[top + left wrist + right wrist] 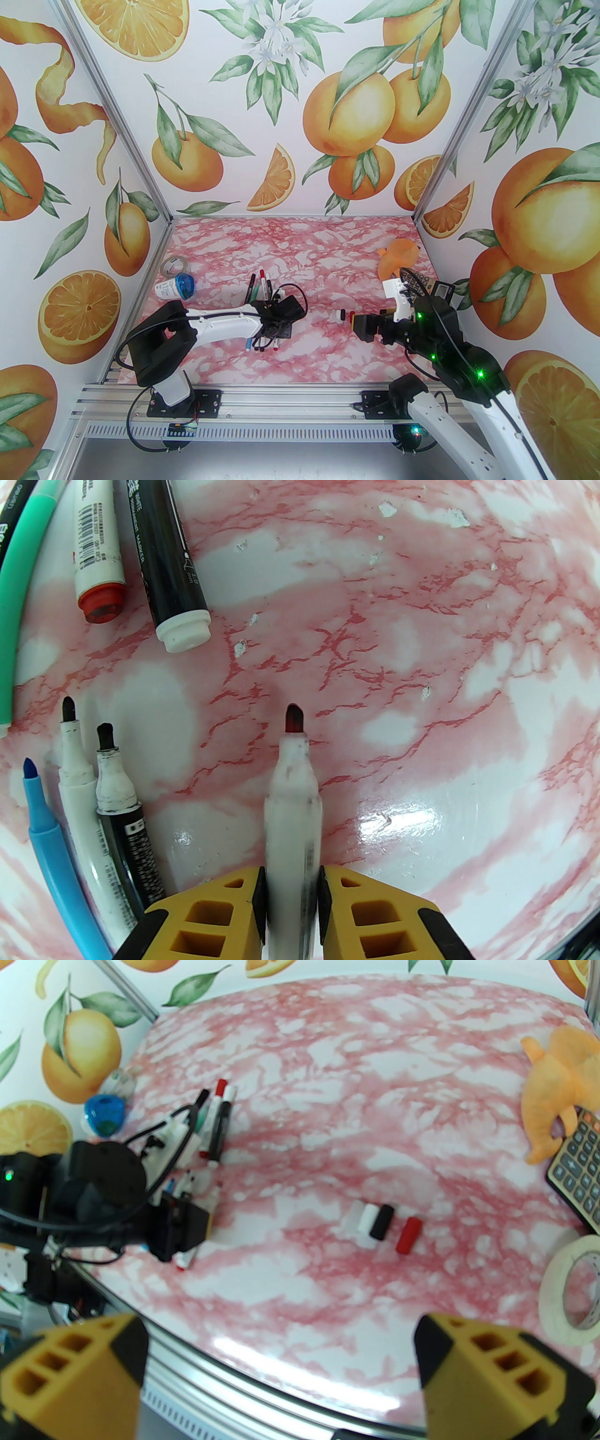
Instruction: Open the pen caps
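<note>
Front edge: a metal rail (281,398) runs along the near side of the pink marbled table (328,262).
Right gripper (276,1344): we see its jaws spread wide and holding nothing, with bare marble between it and the caps.
Left gripper (291,878): the pads sit close on both sides of a red-tipped pen (293,803). We cannot tell whether they pinch it.
Pen caps (382,1221): white, black and red ones lie loose mid-table, just beside each other.
Pens (117,808): the rest lie bunched left of the held one, three with tips bare, the farther ones still capped.
Right side: a tape roll (562,1297), a calculator (579,1166) and an orange plush toy (558,1082) crowd that edge.
Far half: we see a broad stretch of bare marble up to the back wall.
Hard to read: the held pen's barrel is blurred, and from above the left arm covers the pens' middles.
</note>
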`<state>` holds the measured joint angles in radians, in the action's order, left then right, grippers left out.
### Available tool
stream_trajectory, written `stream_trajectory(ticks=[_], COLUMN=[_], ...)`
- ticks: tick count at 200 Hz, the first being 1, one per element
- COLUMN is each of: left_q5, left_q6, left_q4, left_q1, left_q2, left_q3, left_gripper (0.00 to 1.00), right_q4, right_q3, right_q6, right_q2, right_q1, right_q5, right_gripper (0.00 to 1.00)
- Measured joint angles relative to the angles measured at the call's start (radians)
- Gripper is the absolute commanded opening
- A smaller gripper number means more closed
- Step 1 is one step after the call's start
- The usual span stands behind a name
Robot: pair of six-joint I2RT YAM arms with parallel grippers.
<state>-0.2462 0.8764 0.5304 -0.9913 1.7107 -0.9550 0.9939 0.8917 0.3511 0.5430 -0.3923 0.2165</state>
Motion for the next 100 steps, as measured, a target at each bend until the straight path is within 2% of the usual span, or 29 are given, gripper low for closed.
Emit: stream_trajectory(ticks=[100], left_q5=[-0.063], left_q6=[-0.033], left_q4=[0.093], left_q1=[0.000], left_q2=[-0.019], left_q3=[-0.044], left_gripper=[0.27], right_q4=[0.000], right_q3=[0.000], right_q6=[0.000], right_q2=[0.000], right_q1=[0.000], right_q5=[0.000], right_gripper=[1.00])
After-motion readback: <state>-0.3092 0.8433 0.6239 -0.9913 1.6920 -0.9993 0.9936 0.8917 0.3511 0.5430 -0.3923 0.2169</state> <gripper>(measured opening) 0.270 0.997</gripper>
